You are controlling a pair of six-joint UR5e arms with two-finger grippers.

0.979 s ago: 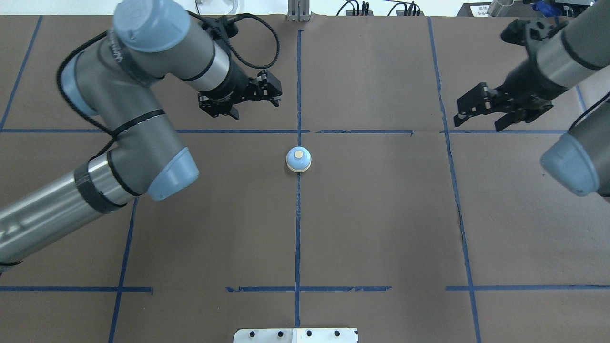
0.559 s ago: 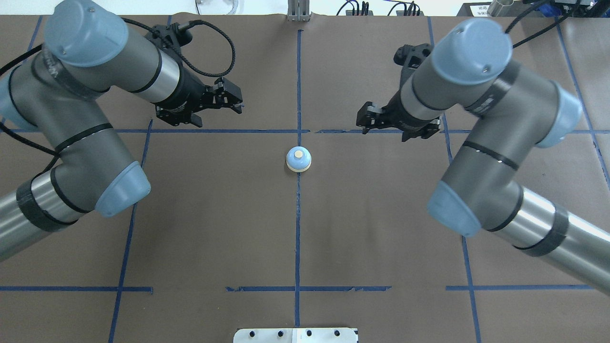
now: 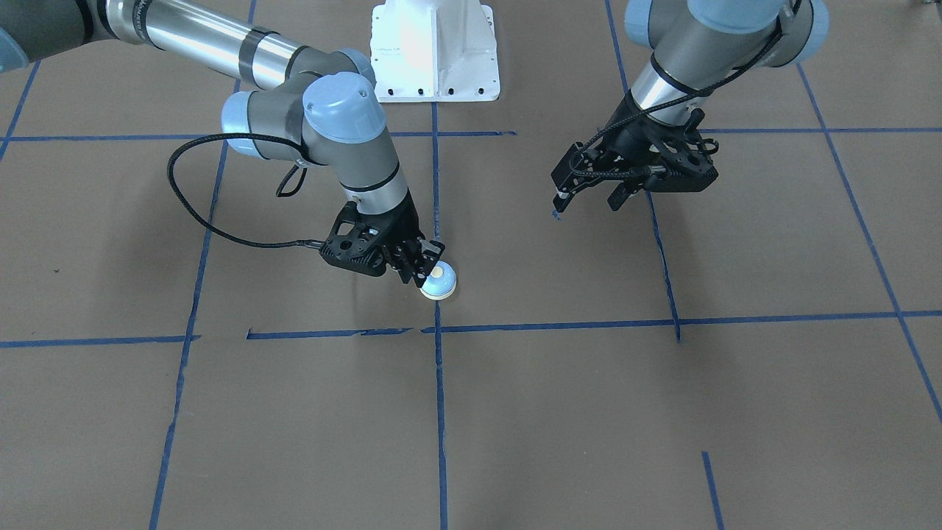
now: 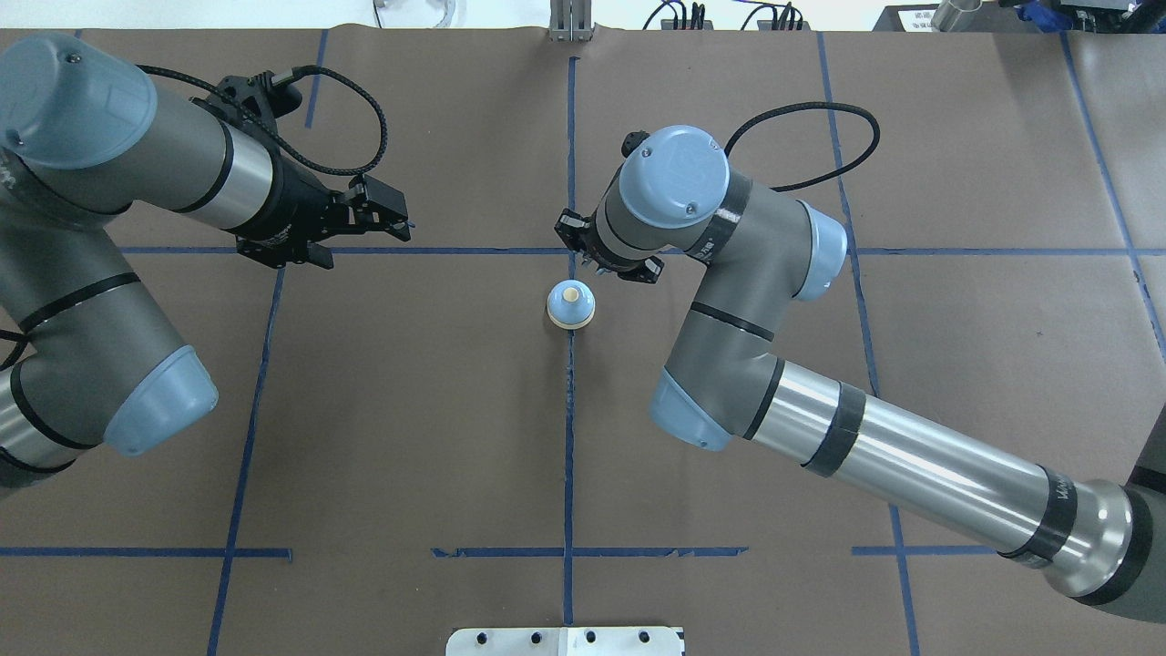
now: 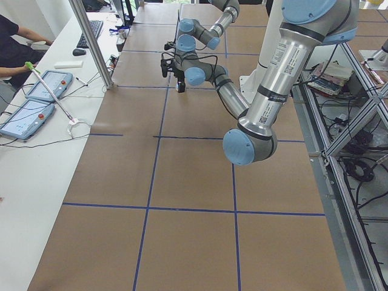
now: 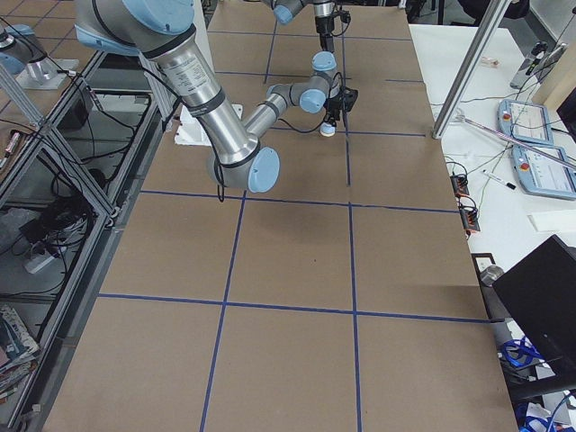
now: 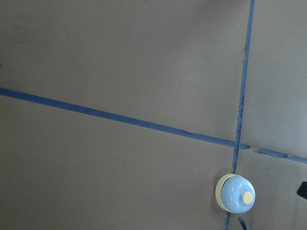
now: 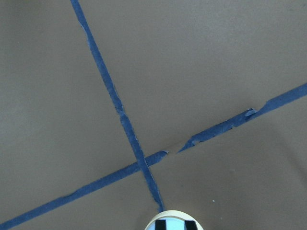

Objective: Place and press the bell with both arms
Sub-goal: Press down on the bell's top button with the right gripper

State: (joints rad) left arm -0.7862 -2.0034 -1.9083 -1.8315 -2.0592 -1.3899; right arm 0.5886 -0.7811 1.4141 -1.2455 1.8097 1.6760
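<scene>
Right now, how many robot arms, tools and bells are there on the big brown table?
Robot arms: 2, the left arm and the right arm
Tools: 2, the left tool and the right tool
Bells: 1, the blue bell
Total: 5

1. Left arm [image 5: 276,60]: in the left side view, dark lettering runs lengthwise down its silver tube, but it is too small to make out.
2. White label [image 5: 262,115], lower on the same tube: it carries printed marks that are blurred and unreadable.
3. Right arm [image 4: 1061,497]: in the overhead view, pale lettering sits near its base-end joint and is not legible.
</scene>
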